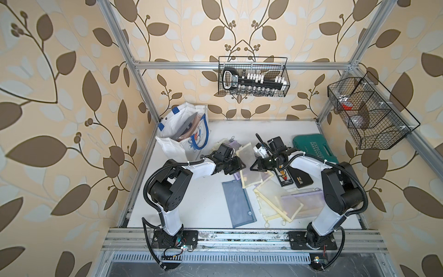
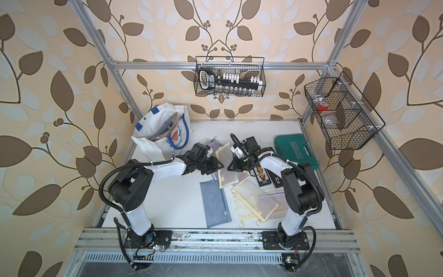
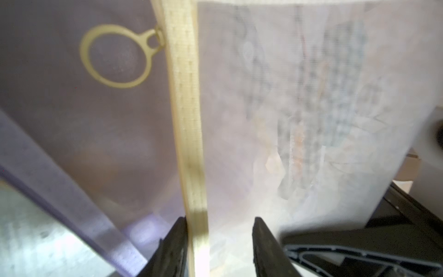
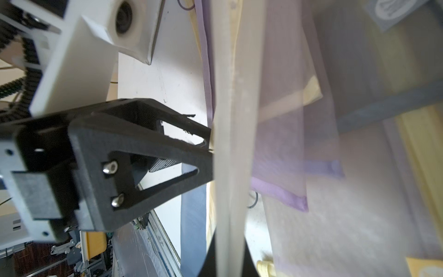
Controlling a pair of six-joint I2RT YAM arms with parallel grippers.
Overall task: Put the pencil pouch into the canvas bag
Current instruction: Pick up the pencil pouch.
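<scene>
Pickup under way: right claw (image 1: 253, 167) is clenching the yellow mesh pouch (image 1: 245, 153); left claw (image 1: 241, 165) is straddling it, and I cannot tell if it grips. Next move calls for carrying it to the bag (image 1: 170, 146), left of centre.

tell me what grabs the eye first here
Mid-table, the left gripper and right gripper face each other across a yellow-trimmed mesh pouch, the right one shut on its edge. The white canvas bag stands open at the table's far left corner, with more mesh pouches strewn near the front.

A: You can note the pencil pouch (image 3: 275, 108): translucent mesh, cream trim; raised on edge above mid-table (image 1: 203, 203).

B: And for your canvas bag (image 1: 167, 146) entry: white, blue rope handles, cartoon print; upright, mouth open, far left corner; pouch outside it.
</scene>
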